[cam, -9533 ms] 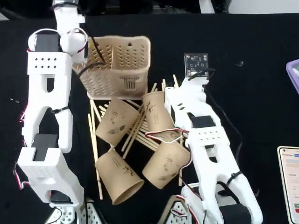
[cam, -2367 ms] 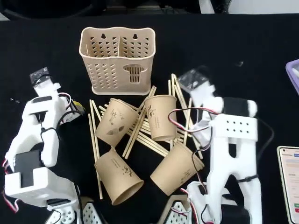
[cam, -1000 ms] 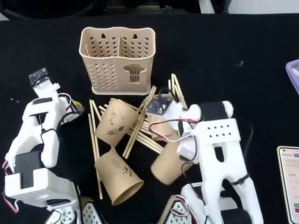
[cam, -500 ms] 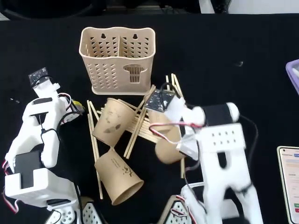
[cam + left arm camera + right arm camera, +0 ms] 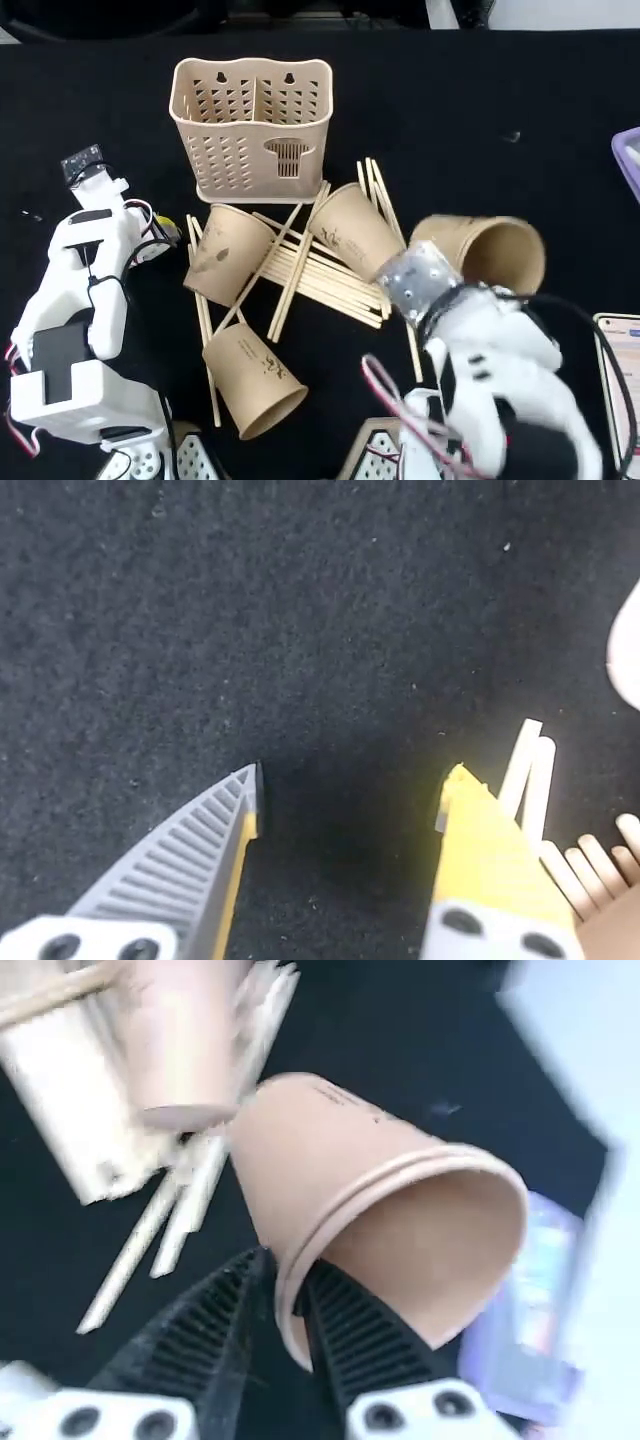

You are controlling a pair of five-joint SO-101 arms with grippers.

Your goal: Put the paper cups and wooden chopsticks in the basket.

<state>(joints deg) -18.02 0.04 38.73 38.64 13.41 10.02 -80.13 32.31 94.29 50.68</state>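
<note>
The beige slotted basket (image 5: 252,125) stands upright at the back of the black table. In front of it, wooden chopsticks (image 5: 315,275) lie scattered with three paper cups on their sides: one on the left (image 5: 222,255), one in the middle (image 5: 350,235) and one at the front (image 5: 255,378). My right gripper (image 5: 290,1270) is shut on the rim of another paper cup (image 5: 380,1210), held tilted above the table to the right of the pile (image 5: 485,250). My left gripper (image 5: 350,780) is open over bare cloth just left of the pile (image 5: 168,236), with chopstick ends (image 5: 530,770) beside one finger.
A purple container (image 5: 630,160) shows at the right edge, and a phone (image 5: 620,380) lies flat at the front right. The right arm (image 5: 490,380) fills the front right. Black cloth lies bare behind and right of the basket.
The right arm has drawn back to the right and lifted a cup out of the pile. The middle cup rolled and several chopsticks shifted. The left arm has moved down and opened its gripper.
</note>
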